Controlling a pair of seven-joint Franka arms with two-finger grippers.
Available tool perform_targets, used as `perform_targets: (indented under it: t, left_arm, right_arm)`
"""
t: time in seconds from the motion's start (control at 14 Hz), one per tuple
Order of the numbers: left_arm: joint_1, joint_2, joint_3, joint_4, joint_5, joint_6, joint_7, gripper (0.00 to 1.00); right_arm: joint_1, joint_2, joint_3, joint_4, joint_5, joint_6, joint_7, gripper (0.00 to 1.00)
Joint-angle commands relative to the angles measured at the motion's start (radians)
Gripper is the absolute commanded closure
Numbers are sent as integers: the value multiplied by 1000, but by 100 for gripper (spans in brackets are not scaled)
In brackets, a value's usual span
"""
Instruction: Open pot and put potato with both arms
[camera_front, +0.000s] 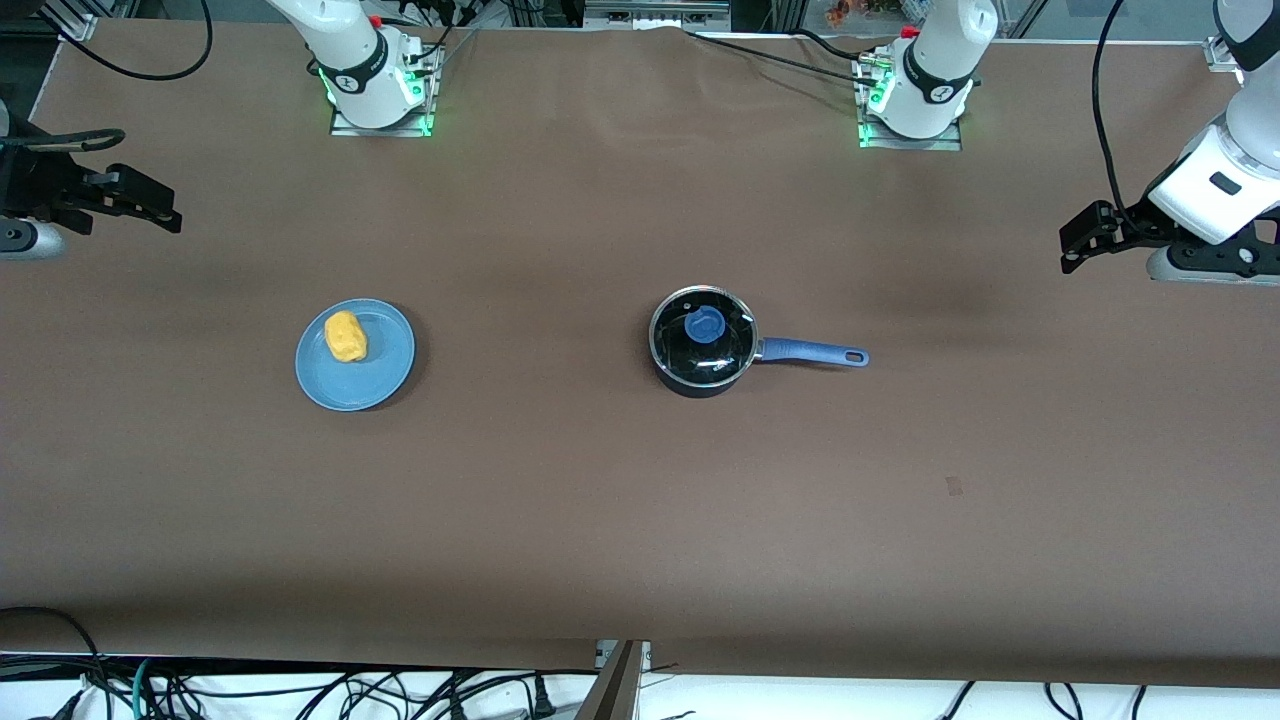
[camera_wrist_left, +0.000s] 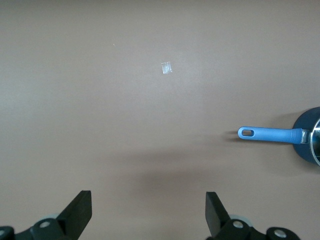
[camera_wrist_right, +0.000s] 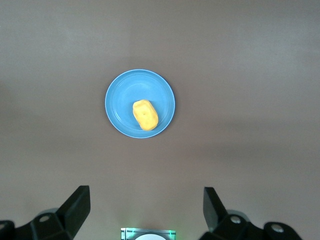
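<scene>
Pot (camera_front: 703, 345) sits near the middle of the brown table (camera_front: 600, 500), its glass lid (camera_front: 703, 335) seated on the rim with the blue knob (camera_front: 704, 325) at its centre; the lid's reflections keep the inside from being read. Its long blue handle (camera_front: 812, 352) points toward the left arm's end of the table, lying level and straight. Toward the right arm's end, well apart from the pot, a flat blue plate (camera_front: 380, 375) carries the potato (camera_front: 346, 336), which lies on the plate's half farther from the front camera, touching nothing else.

Left gripper (camera_front: 1085, 238) hangs over the bare table at its own end, fingers (camera_wrist_left: 80, 210) spread wide and holding nothing; the pot's handle shows in its wrist view. Right gripper (camera_front: 150, 205) hangs over the table at its end, fingers (camera_wrist_right: 77, 205) likewise apart and empty, with the plate and potato in its wrist view. Both arms wait off to the sides.

A small pale scrap (camera_wrist_left: 166, 67) lies on the table, nearer the front camera than the pot.
</scene>
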Motion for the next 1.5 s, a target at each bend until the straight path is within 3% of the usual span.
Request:
perform_targets:
  t: [0.0, 1.43]
  left_arm:
    - [4, -8, 3, 12, -23, 7, 38, 0]
    - [11, 34, -3, 52, -18, -5, 41, 0]
  right_arm:
    - [-10, 15, 6, 35, -2, -24, -4, 0]
    - [-8, 15, 6, 35, -2, -24, -4, 0]
